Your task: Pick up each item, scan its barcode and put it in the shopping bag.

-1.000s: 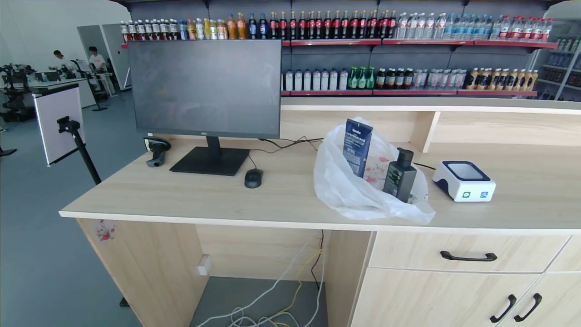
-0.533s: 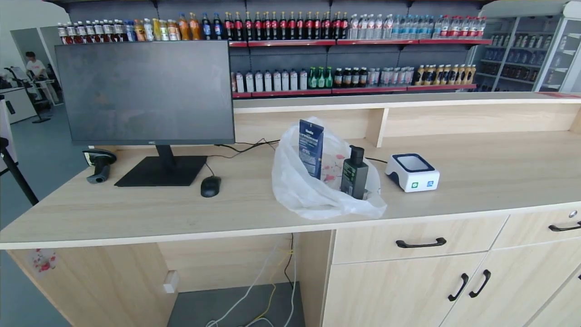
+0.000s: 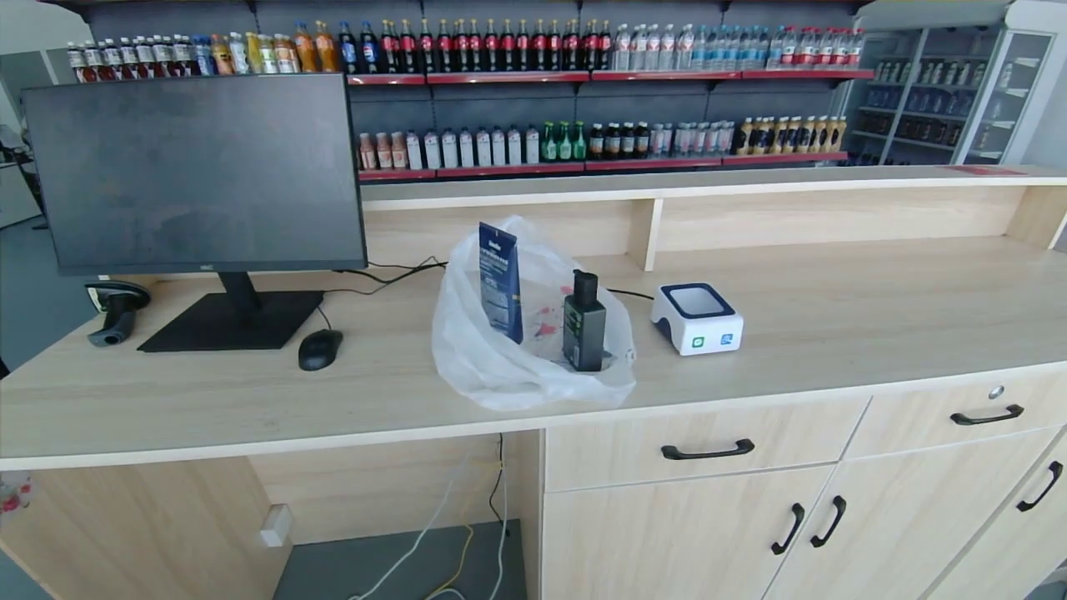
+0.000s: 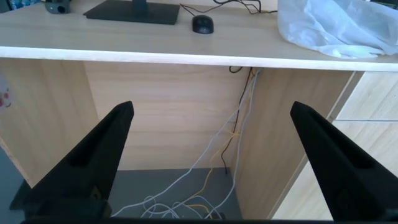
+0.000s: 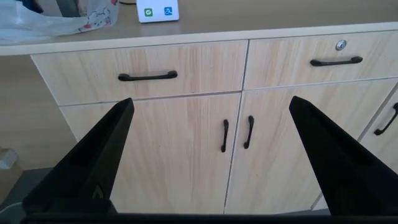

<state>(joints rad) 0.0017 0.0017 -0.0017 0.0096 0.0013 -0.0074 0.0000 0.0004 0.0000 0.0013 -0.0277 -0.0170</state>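
A translucent white shopping bag (image 3: 500,371) lies open on the wooden counter (image 3: 834,317). Inside it stand a tall blue pouch (image 3: 500,279) and a dark pump bottle (image 3: 583,327). Just right of the bag sits a white barcode scanner (image 3: 696,318). My left gripper (image 4: 211,162) is open and holds nothing, in front of the counter's open bay, with the bag (image 4: 336,25) ahead to the right. My right gripper (image 5: 211,162) is open and holds nothing, facing the drawers below the scanner (image 5: 157,10) and the edge of the bag (image 5: 56,22).
A monitor (image 3: 196,175), a mouse (image 3: 319,348) and a handheld scanner (image 3: 117,310) stand on the counter's left part. Cables (image 4: 217,168) hang in the bay under it. Drawers and cupboard doors (image 5: 236,134) fill the front on the right. Drink shelves line the back wall.
The whole head picture has slid to the left, so the camera has turned right. The bag, its items and the scanner keep their places on the counter.
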